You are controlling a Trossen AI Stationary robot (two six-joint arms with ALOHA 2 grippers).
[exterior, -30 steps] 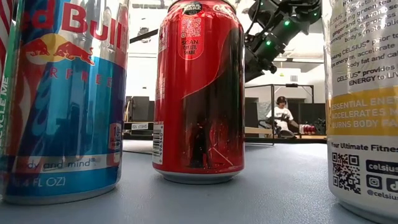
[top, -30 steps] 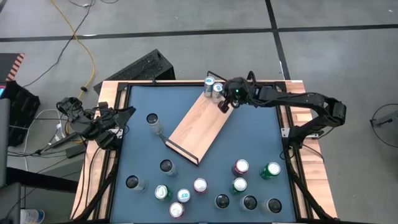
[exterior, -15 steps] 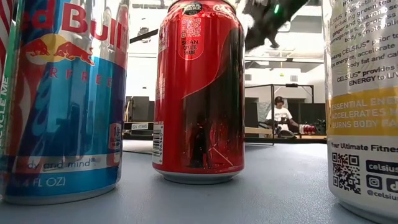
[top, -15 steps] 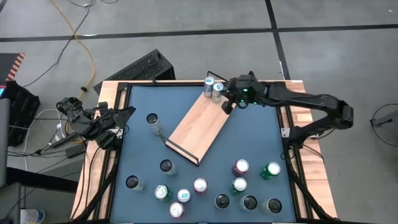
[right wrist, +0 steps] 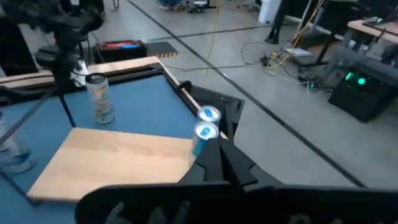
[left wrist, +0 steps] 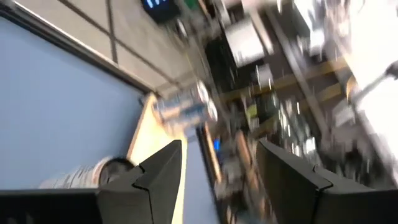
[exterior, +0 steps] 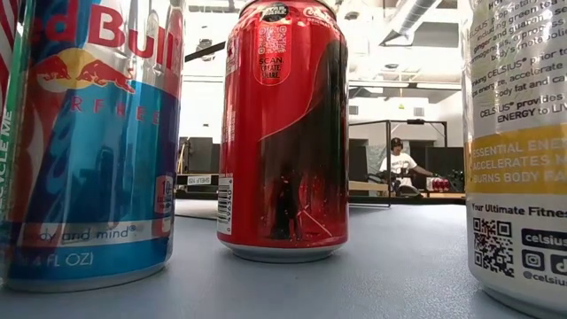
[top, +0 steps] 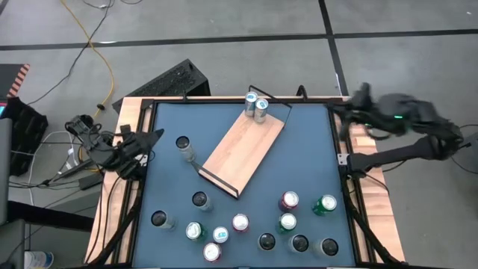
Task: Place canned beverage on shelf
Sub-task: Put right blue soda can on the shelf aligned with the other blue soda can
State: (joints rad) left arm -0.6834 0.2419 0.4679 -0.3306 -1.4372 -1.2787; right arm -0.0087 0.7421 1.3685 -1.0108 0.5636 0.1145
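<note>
two cans (top: 256, 104) at shelf (top: 240, 149) far corner, board otherwise bare; right hand (top: 351, 112) clenched empty beyond table edge

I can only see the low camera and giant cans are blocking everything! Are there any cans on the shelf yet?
Observer: Yes. Two cans stand side by side at the far end of the shelf.
Operator: Where is the right tool? I can't see it.
Observer: The right tool is shut and empty. It is out by the right rim of the table, not over the shelf.
Operator: And the left one?
Observer: The left tool waits open at the table's left edge, holding nothing.
</note>
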